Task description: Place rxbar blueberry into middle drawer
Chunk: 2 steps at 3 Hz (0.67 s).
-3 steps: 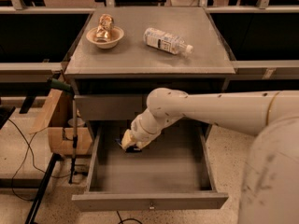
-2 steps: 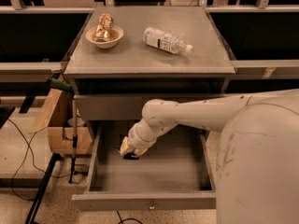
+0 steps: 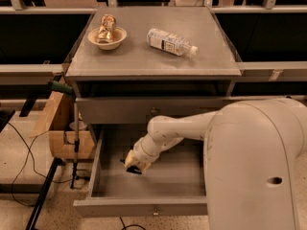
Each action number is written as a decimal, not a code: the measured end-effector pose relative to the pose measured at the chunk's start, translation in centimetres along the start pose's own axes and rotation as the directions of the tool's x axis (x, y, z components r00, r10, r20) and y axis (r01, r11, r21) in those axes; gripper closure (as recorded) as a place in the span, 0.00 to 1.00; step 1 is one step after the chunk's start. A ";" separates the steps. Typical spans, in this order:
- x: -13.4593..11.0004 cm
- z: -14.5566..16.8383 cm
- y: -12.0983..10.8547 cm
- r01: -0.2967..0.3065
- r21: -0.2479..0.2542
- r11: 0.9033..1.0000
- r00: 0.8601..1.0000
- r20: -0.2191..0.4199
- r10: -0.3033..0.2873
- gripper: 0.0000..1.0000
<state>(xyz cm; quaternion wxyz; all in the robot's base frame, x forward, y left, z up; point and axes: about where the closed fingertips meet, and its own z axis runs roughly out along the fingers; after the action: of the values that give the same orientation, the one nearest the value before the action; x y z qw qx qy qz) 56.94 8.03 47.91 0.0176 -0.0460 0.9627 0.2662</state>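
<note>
The middle drawer (image 3: 115, 190) is pulled out below the grey cabinet, a wide shallow grey tray with a small knob on its front panel. My white arm reaches down into it from the right. My gripper (image 3: 134, 166) is low inside the drawer, near its left middle, just above the floor. A small dark piece, apparently the rxbar blueberry (image 3: 135, 170), shows at the gripper's tips; most of it is hidden by the wrist.
On the cabinet top (image 3: 153, 56) lie a clear water bottle (image 3: 170, 41) and a bowl (image 3: 107, 37) with a shiny gold packet. The closed top drawer front (image 3: 153, 110) is above the open drawer. A cardboard box (image 3: 60, 128) and cables stand at the left.
My gripper has moved lower into the drawer, closer to its floor. The bottle and the bowl have not moved.
</note>
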 end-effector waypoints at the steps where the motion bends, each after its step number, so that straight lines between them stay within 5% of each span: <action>1: -0.2 1.4 -1.3 -0.096 -0.043 0.994 0.994 0.041 0.098 1.00; 2: -1.2 2.3 -2.4 -0.129 -0.068 0.989 0.986 0.102 0.135 0.83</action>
<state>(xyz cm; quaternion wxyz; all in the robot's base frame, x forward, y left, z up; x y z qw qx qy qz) 58.40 7.30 44.78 0.0495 0.0317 0.9527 0.2982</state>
